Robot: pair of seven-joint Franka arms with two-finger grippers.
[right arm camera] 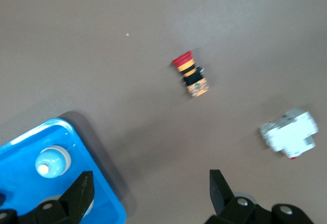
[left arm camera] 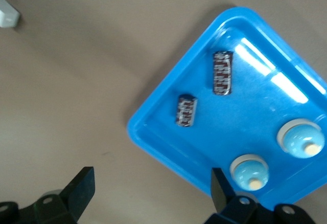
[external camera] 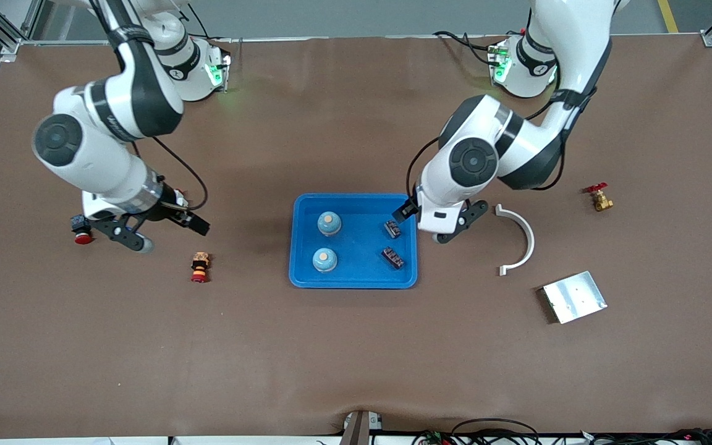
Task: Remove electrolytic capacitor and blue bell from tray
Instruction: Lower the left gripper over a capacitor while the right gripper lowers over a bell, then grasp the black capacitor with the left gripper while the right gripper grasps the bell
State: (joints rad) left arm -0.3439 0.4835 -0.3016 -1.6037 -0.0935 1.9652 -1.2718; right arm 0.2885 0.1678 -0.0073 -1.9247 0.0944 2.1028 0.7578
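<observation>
A blue tray (external camera: 297,247) at mid-table holds two light-blue bells (external camera: 329,224) (external camera: 324,260) and two dark capacitors (external camera: 392,228) (external camera: 393,258). My left gripper (external camera: 435,221) is open and empty, high over the tray's edge toward the left arm's end. The left wrist view shows the tray's rim (left arm camera: 153,132), the capacitors (left arm camera: 222,72) (left arm camera: 186,110), the bells (left arm camera: 301,138) (left arm camera: 249,171) and the open left gripper (left arm camera: 152,191). My right gripper (external camera: 167,233) is open and empty over bare table toward the right arm's end. Its wrist view (right arm camera: 150,193) shows a tray corner (right arm camera: 102,183) and one bell (right arm camera: 51,163).
A red-and-orange push button (external camera: 199,267) (right arm camera: 190,74) lies near the right gripper. A second red-capped part (external camera: 82,233) (right arm camera: 288,136) lies beside it. Toward the left arm's end are a white curved piece (external camera: 500,212), a metal plate (external camera: 574,296) and a brass valve (external camera: 600,199).
</observation>
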